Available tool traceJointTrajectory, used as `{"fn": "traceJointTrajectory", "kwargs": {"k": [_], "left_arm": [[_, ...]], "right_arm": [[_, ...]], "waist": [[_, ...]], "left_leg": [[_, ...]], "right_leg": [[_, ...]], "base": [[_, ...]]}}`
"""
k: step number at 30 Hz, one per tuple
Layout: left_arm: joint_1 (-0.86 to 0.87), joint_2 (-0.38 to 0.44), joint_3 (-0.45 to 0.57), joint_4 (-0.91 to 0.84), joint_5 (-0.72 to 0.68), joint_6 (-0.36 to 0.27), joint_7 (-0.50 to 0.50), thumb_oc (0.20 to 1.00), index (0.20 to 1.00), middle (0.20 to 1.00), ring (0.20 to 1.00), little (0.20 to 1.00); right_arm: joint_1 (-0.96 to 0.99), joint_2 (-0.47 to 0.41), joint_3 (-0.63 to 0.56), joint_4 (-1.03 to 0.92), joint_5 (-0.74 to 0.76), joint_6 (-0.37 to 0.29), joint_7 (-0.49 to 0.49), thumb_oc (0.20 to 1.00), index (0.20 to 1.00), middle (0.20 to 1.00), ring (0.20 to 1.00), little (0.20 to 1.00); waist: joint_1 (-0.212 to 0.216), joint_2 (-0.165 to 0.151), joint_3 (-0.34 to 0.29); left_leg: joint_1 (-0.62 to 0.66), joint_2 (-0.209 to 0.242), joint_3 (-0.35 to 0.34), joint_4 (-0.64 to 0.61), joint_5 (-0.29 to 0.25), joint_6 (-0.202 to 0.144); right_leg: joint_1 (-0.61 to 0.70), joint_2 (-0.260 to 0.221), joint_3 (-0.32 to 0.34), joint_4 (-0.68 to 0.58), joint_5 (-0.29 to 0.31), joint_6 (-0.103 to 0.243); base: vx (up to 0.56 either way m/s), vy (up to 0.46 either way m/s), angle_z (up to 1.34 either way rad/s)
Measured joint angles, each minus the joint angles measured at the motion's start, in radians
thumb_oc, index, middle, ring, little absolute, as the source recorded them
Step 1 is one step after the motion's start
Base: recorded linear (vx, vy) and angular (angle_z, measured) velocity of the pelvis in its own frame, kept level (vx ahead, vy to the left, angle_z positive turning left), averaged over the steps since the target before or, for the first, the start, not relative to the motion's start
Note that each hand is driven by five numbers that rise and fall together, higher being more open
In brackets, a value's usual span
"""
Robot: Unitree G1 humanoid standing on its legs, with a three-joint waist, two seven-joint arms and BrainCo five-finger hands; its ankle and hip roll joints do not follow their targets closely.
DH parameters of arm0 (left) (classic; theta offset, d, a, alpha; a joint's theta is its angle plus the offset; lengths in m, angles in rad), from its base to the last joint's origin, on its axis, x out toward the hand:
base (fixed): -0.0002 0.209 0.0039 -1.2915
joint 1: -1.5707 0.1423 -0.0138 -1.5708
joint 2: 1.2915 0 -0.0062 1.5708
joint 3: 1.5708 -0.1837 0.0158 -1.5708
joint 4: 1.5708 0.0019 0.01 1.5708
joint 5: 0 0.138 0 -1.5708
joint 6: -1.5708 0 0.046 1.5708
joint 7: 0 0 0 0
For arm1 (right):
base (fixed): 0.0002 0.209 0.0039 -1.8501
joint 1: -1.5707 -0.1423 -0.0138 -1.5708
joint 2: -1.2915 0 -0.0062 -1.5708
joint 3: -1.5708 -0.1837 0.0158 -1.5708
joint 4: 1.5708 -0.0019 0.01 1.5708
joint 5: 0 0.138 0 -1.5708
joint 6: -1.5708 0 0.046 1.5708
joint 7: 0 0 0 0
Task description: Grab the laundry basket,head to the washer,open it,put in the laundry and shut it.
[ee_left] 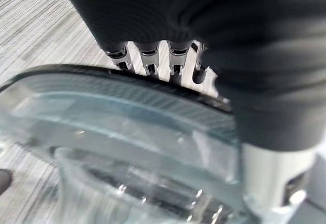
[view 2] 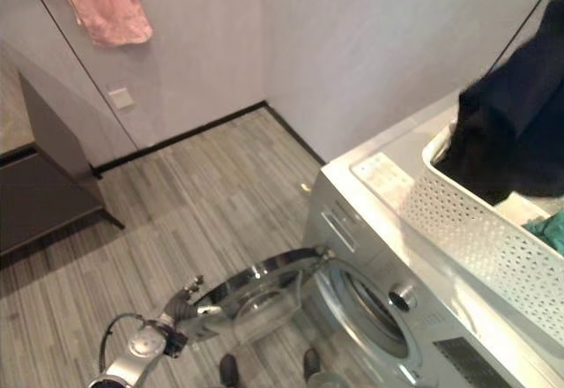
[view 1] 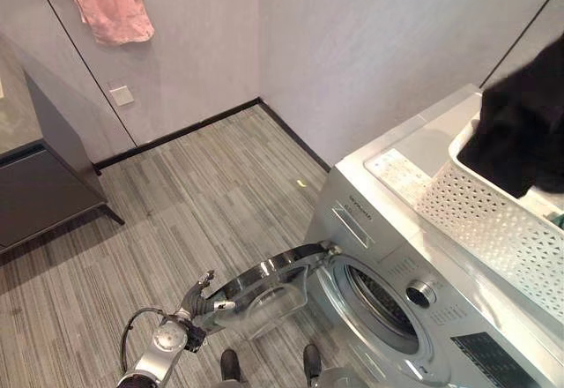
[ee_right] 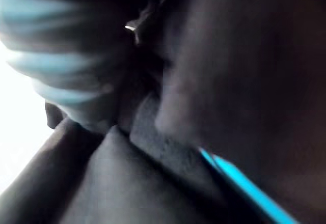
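Grey striped floor, pale walls w/ a black skirting line, a pink garment hanging high on the wall, dark cabinet at far left. White front-load washer at right, its round glass door swung wide open, drum opening visible. On the washer top sits the white perforated laundry basket, w/ dark laundry being lifted out by the right hand and a bit of teal cloth in the basket. Left hand is at the door's outer edge; in the left wrist view its fingers lie side by side over the door's dark rim, tips hidden behind it, so can't tell if they grip. Right wrist view: dark cloth close up; right hand's finger state can't be made out.
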Motion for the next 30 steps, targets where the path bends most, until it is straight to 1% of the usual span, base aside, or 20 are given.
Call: {"fn": "traceJointTrajectory", "kwargs": {"k": [1,2,3,6,10,13,17,19,21,23,26,29,30], "left_arm": [[0.000,0.000,0.000,-0.019,0.000,-0.001,0.005,1.000,1.000,1.000,1.000,1.000],[-0.003,0.000,-0.001,-0.021,0.000,-0.001,0.006,1.000,1.000,1.000,1.000,1.000],[-0.008,0.002,-0.008,-0.030,0.001,-0.001,0.009,1.000,1.000,1.000,1.000,1.000],[-0.010,0.006,-0.015,-0.076,0.010,-0.002,0.017,1.000,1.000,1.000,1.000,1.000],[-0.031,0.027,-0.029,-0.208,0.021,-0.005,0.045,1.000,1.000,1.000,1.000,1.000],[-0.076,0.053,-0.051,-0.260,0.049,-0.005,0.054,1.000,1.000,1.000,1.000,1.000],[-0.125,0.064,-0.060,-0.351,0.077,-0.004,0.058,1.000,1.000,1.000,1.000,1.000],[-0.155,0.070,-0.068,-0.391,0.085,-0.020,0.072,1.000,1.000,1.000,1.000,1.000],[-0.180,0.070,-0.080,-0.406,0.089,-0.021,0.078,1.000,1.000,1.000,1.000,1.000],[-0.236,0.062,-0.099,-0.411,0.106,-0.021,0.078,1.000,1.000,1.000,1.000,1.000],[-0.307,0.034,-0.098,-0.425,0.110,-0.023,0.087,1.000,1.000,1.000,1.000,1.000],[-0.460,-0.025,-0.137,-0.411,0.093,0.008,0.111,1.000,1.000,1.000,1.000,1.000],[-0.578,-0.075,-0.151,-0.360,0.074,0.014,0.130,1.000,1.000,1.000,1.000,1.000]], "right_arm": [[-0.044,-0.006,0.008,-0.006,-0.042,0.002,-0.040,0.200,0.200,0.200,0.200,0.200],[-0.062,-0.007,0.011,-0.012,-0.066,0.006,-0.057,0.200,0.200,0.200,0.200,0.200],[-0.091,-0.007,0.013,-0.028,-0.116,0.021,-0.093,0.200,0.200,0.200,0.200,0.200],[-0.154,-0.008,0.031,-0.027,-0.187,0.045,-0.159,0.200,0.200,0.200,0.200,0.200],[-0.228,-0.009,0.066,-0.019,-0.248,0.086,-0.248,0.200,0.200,0.200,0.200,0.200],[-0.268,-0.010,0.113,-0.010,-0.262,0.098,-0.279,0.200,0.200,0.200,0.200,0.200],[-0.340,-0.009,0.192,0.014,-0.264,0.115,-0.305,0.200,0.200,0.200,0.200,0.200],[-0.346,-0.009,0.199,0.013,-0.272,0.119,-0.314,0.200,0.200,0.200,0.200,0.200],[-0.359,0.000,0.209,0.013,-0.277,0.124,-0.322,0.200,0.200,0.200,0.200,0.200],[-0.373,0.016,0.215,0.013,-0.289,0.128,-0.323,0.200,0.200,0.200,0.200,0.200],[-0.376,0.028,0.217,0.013,-0.292,0.134,-0.322,0.200,0.200,0.200,0.200,0.200],[-0.424,0.121,0.259,0.041,-0.291,0.156,-0.322,0.200,0.200,0.200,0.200,0.200],[-0.435,0.173,0.284,0.046,-0.290,0.162,-0.318,0.200,0.200,0.200,0.200,0.200]], "waist": [[0.003,-0.001,0.000],[0.004,-0.003,-0.001],[0.005,-0.004,-0.002],[0.006,-0.005,-0.003],[0.014,-0.009,-0.004],[0.016,-0.012,-0.005],[0.018,-0.019,-0.009],[0.021,-0.025,-0.013],[0.021,-0.031,-0.015],[0.021,-0.032,-0.015],[0.021,-0.034,-0.015],[0.005,-0.040,-0.017],[-0.003,-0.046,-0.016]], "left_leg": [[0.000,0.000,-0.001,0.000,0.000,0.000],[0.000,0.000,-0.001,0.000,0.000,0.000],[0.000,0.000,-0.002,0.000,0.000,0.000],[0.001,-0.001,-0.002,0.000,0.000,0.000],[0.017,-0.002,-0.001,0.000,0.000,0.000],[0.017,-0.001,-0.001,0.000,0.000,0.000],[0.017,-0.005,0.002,0.004,0.000,0.000],[0.017,-0.009,0.003,0.004,-0.001,0.002],[0.017,-0.013,0.008,0.004,-0.002,0.003],[0.017,-0.022,0.010,0.004,-0.003,0.005],[0.017,-0.033,0.010,0.004,-0.006,0.010],[0.018,-0.045,0.015,0.005,-0.007,0.019],[0.016,-0.048,0.016,0.004,-0.006,0.021]], "right_leg": [[0.000,0.000,-0.001,-0.001,0.000,0.000],[0.000,0.000,-0.001,-0.001,0.000,0.000],[0.000,0.000,-0.001,-0.001,0.000,0.000],[0.002,-0.001,-0.001,0.000,0.000,0.000],[0.017,-0.002,-0.001,0.000,0.001,-0.001],[0.017,-0.002,0.000,0.000,0.001,-0.001],[0.015,-0.006,0.002,0.001,0.005,0.001],[0.015,-0.008,0.004,0.000,0.005,0.003],[0.011,-0.014,0.007,0.001,0.008,0.006],[0.011,-0.021,0.009,0.001,0.008,0.010],[0.012,-0.032,0.011,0.001,0.009,0.015],[0.008,-0.038,0.019,0.001,0.010,0.021],[0.007,-0.041,0.021,0.000,0.012,0.026]], "base": [[-0.01,0.040,0.01],[-0.01,0.058,0.01],[0.00,0.030,0.00],[0.00,0.034,0.00],[-0.02,0.055,-0.01],[-0.01,0.033,0.00],[-0.04,0.103,-0.02],[-0.05,0.130,-0.01],[-0.04,0.113,-0.04],[-0.03,0.096,-0.03],[-0.02,0.062,0.00],[-0.04,0.029,-0.02],[0.00,0.019,-0.05]]}}
